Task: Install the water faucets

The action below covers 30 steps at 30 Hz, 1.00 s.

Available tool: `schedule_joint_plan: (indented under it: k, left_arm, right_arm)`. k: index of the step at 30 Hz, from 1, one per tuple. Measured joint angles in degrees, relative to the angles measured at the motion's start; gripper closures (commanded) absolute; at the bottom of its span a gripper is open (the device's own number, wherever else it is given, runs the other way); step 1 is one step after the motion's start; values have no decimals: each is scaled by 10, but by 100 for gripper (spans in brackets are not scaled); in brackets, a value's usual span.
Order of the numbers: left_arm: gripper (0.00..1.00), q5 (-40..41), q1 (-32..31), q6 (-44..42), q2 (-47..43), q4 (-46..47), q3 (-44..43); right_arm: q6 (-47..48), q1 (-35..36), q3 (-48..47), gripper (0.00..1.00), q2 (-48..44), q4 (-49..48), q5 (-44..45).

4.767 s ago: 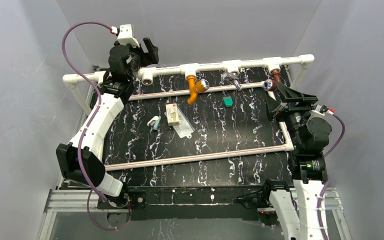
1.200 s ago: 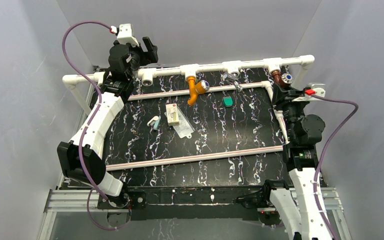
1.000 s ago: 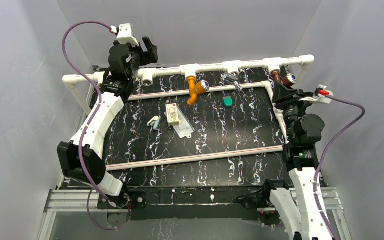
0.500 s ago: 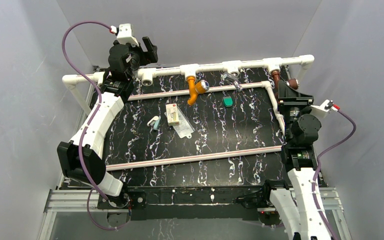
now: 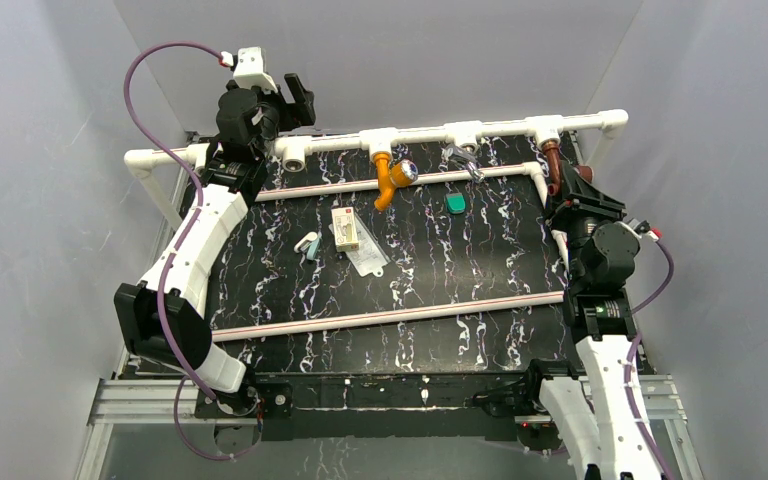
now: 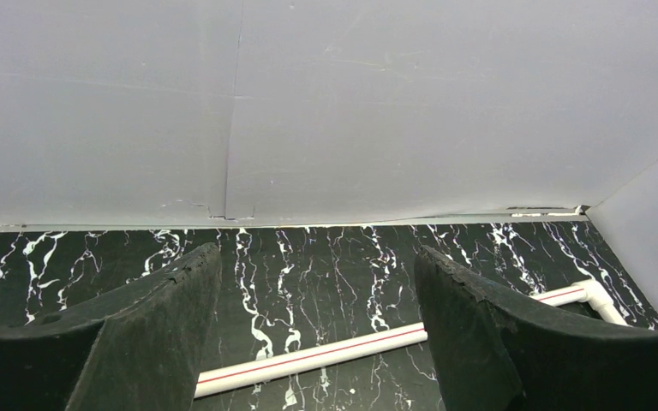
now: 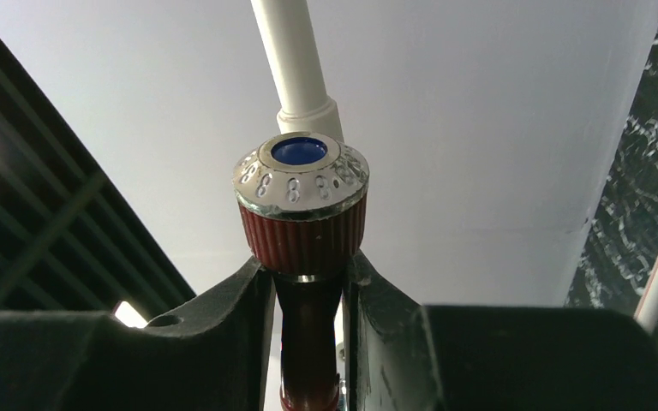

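one reddish-brown faucet (image 7: 302, 231) at right tee of white pipe (image 5: 500, 128), pinched below its knob by right gripper (image 7: 308, 287); orange faucet (image 5: 388, 180) farther left. likely rigid, light, slick: best taken at ribbed neck. left gripper (image 6: 317, 282) wide, empty.

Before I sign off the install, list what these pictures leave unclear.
- Top view: the joint between the reddish-brown faucet and its white tee is too small to judge; the right gripper covers only part of the faucet's body.
- Right wrist view: only that faucet's knob shows; its body runs off the bottom edge between the fingers.
- Left wrist view: the orange faucet lies outside the frame.
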State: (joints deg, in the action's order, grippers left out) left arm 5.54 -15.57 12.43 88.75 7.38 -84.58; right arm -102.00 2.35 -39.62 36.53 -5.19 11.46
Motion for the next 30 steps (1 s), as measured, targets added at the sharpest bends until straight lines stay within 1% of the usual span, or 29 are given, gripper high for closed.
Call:
schedule_joint_plan:
  k: [4,5,6,7,9,12,15,16,19,27,30]
  left_arm:
    - [21,0,1,0,0,0,-1]
    - [21,0,1,0,1,0,-1]
    - [21,0,1,0,1,1,-1]
    - [21,0,1,0,1,1,-1]
    - [21,0,1,0,1,0,-1]
    - [21,0,1,0,1,-2,-2]
    - [21,0,1,0,1,-3,-2]
    - [21,0,1,0,1,-3,-2]
    - [21,0,1,0,2,-3,-2]
    - [21,0,1,0,2,-3,-2]
    - [20,0,1,0,2,-3,-2]
  right_arm:
    - [-54,-3,-23,99,11,41,-13]
    - [-63,-3,-30,95,12,53,-15]
    - [-71,-4,-35,87,13,61,-16]
    - [-78,-4,-38,83,13,68,-17]
    - [-87,-4,-41,77,12,78,-18]
    - [-91,-4,-42,64,8,84,-18]
    - [-90,-4,-42,53,6,87,-18]
    - [-89,-4,-42,48,5,91,-23]
    - [-87,2,-42,38,-3,103,-48]
    - [-61,7,-42,25,-20,125,-91]
    - [-40,7,-45,22,-27,136,-98]
